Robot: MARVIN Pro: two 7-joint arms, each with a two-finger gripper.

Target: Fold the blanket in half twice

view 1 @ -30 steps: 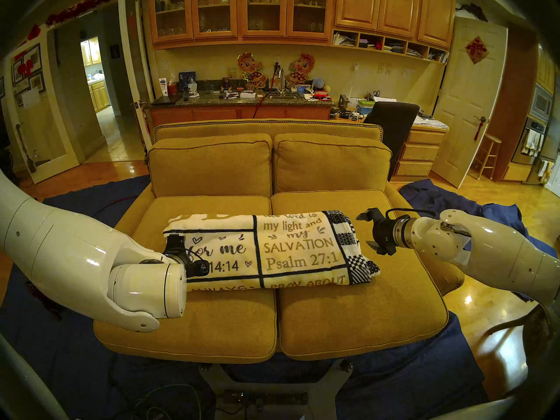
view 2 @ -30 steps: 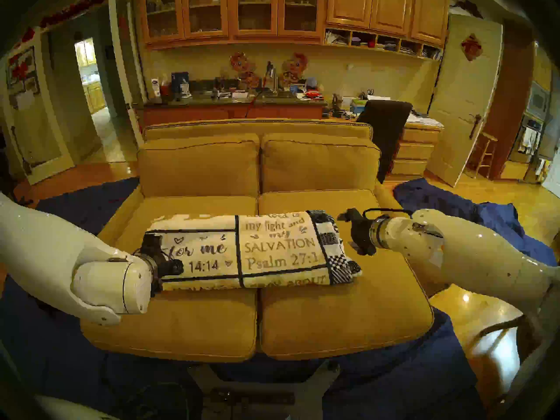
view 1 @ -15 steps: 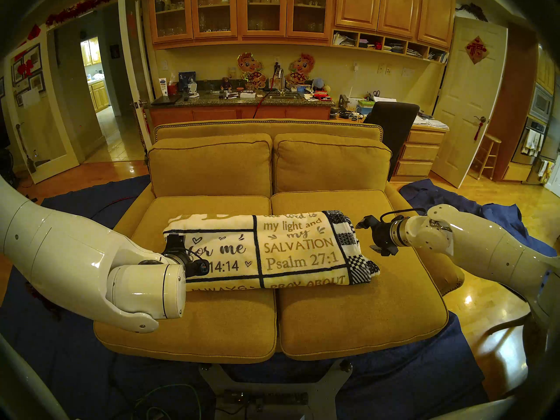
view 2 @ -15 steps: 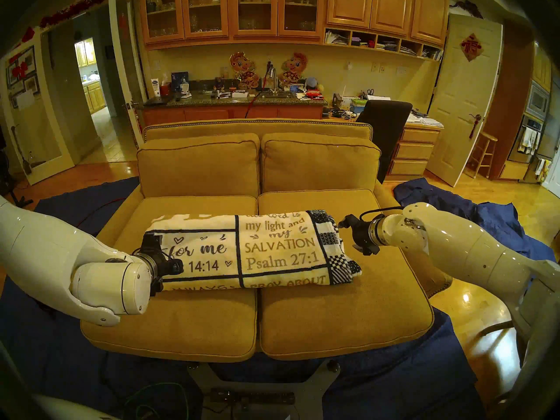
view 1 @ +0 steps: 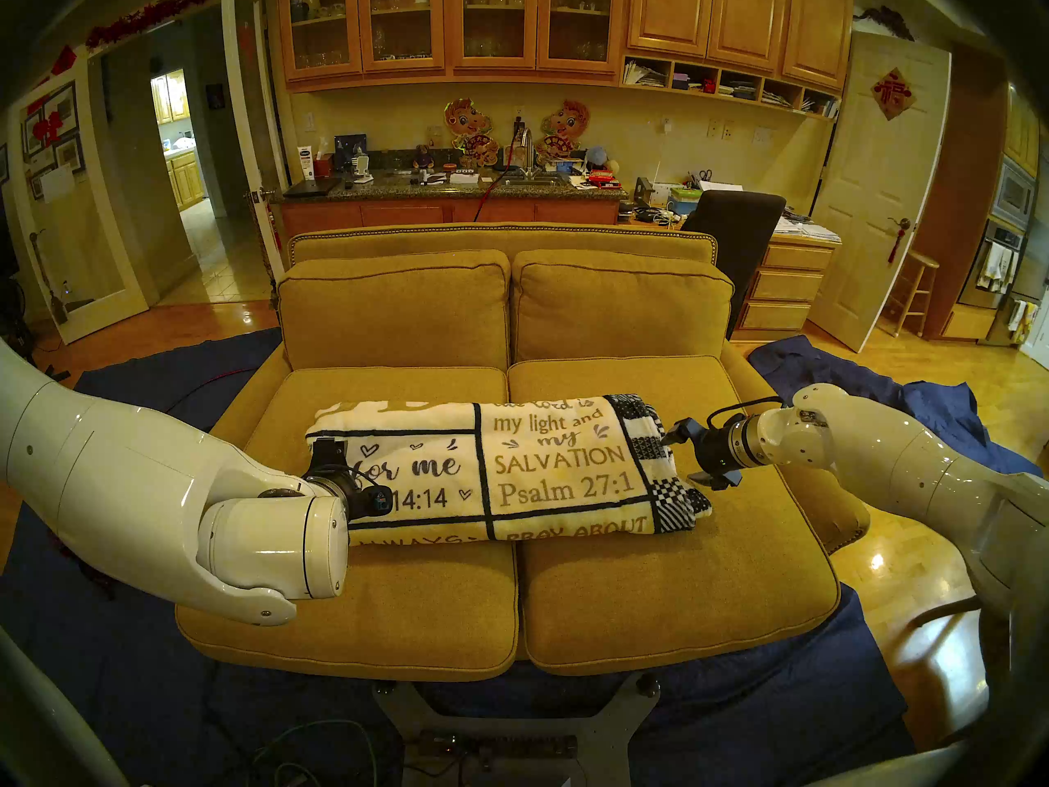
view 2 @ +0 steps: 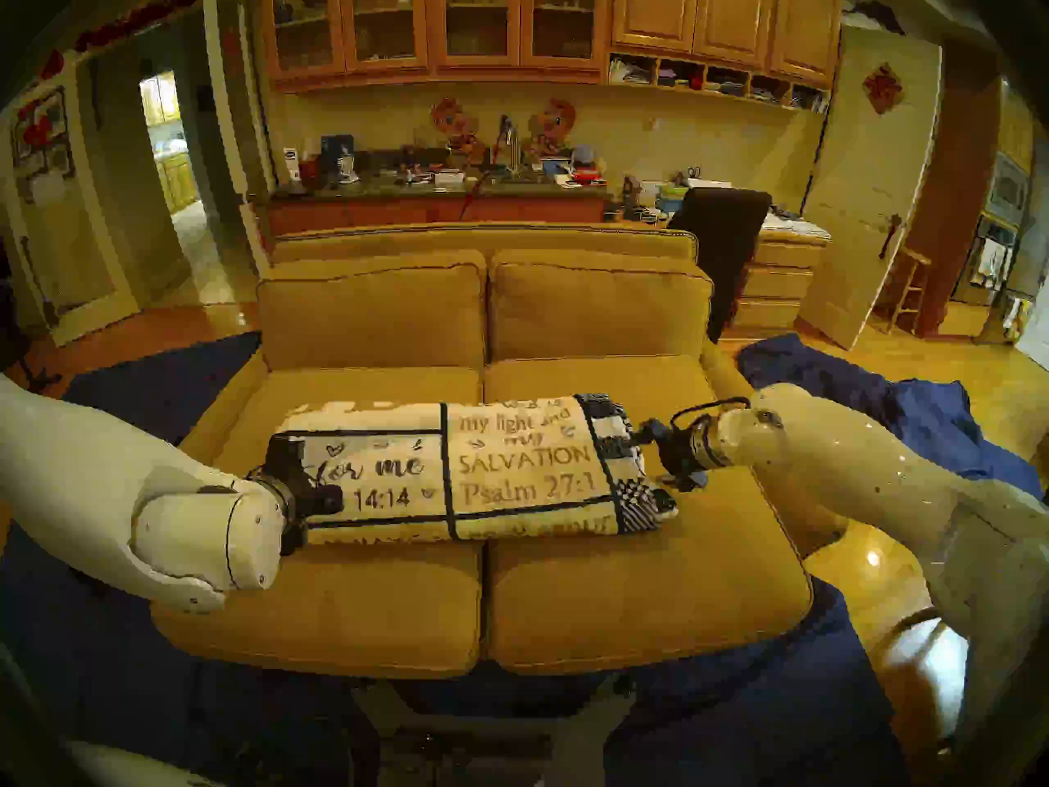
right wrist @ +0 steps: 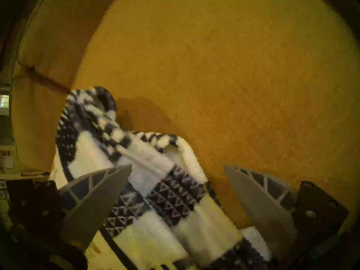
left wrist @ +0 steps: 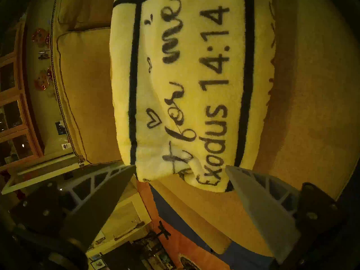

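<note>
The blanket [view 1: 511,468] lies folded into a long cream band across both seat cushions of the sofa [view 1: 653,587], lettering up and checkered edge at its right end. My left gripper [view 1: 335,473] is open at the blanket's left end. In the left wrist view that end of the blanket [left wrist: 194,88] reaches in between the left gripper's [left wrist: 180,167] spread fingertips. My right gripper [view 1: 681,455] is open at the checkered end. In the blurred right wrist view the right gripper [right wrist: 178,166] has the checkered blanket edge [right wrist: 155,185] running between its fingers. Neither gripper grips anything.
Plain dark blue cloths lie on the floor to the right [view 1: 851,382] and left [view 1: 170,371] of the sofa. A black chair [view 1: 732,229] and a desk stand behind its right end. The sofa's back cushions rise behind the blanket. My base frame [view 1: 499,729] is in front.
My right gripper has moved down at the blanket's checkered end, staying open. The left arm and the blanket have not moved.
</note>
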